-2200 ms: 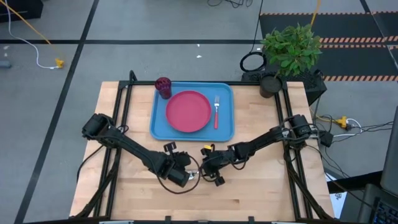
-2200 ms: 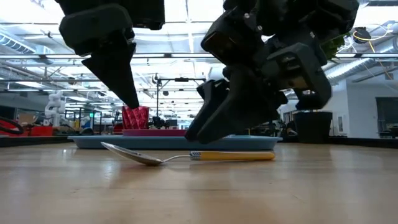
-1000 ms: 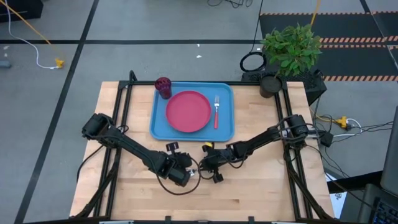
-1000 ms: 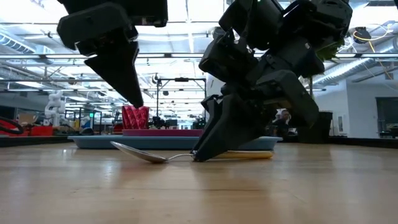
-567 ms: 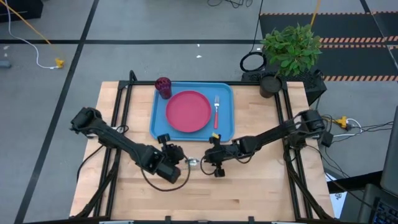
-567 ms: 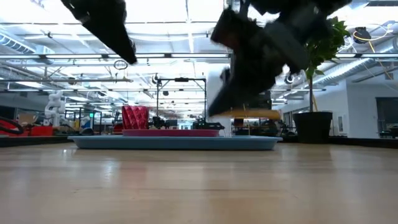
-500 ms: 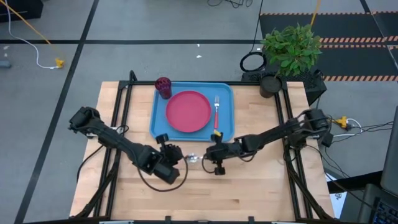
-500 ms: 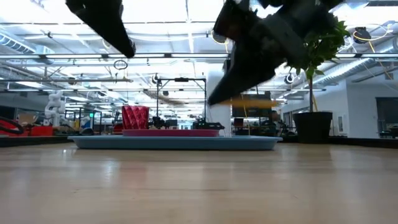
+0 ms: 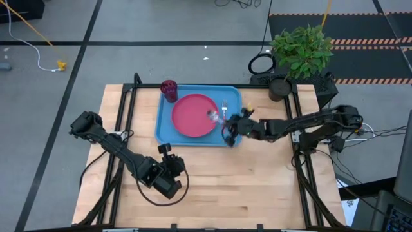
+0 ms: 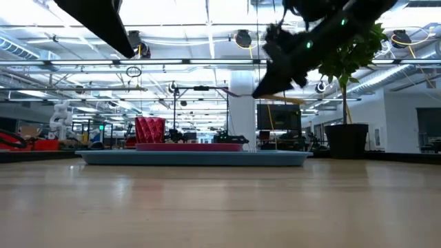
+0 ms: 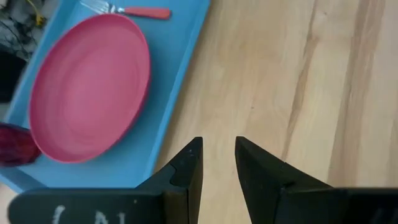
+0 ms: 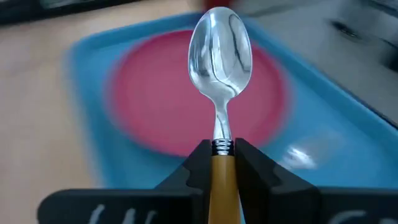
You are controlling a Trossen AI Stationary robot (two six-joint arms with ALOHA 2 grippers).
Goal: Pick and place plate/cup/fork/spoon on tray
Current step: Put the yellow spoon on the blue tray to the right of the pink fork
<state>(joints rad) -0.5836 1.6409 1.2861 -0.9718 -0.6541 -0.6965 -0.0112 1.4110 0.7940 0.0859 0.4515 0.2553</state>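
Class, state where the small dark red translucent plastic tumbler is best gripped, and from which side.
Likely across its narrow body near the rim, from above: the tumbler stands upright in the light blue tray's corner, the pink plate close beside it.

Right wrist view: plate (image 12: 186,106) and tray (image 12: 93,68) are all blurry behind the spoon (image 12: 219,62); spoon handle's low end is cut off by the pic edge. Left wrist view: only a bit of the cup (image 11: 13,146) shows at the edge, fork (image 11: 127,10) tips cut off too. Low view: spoon is prob. the blurry yellow streak by the right gripper (image 10: 275,88).
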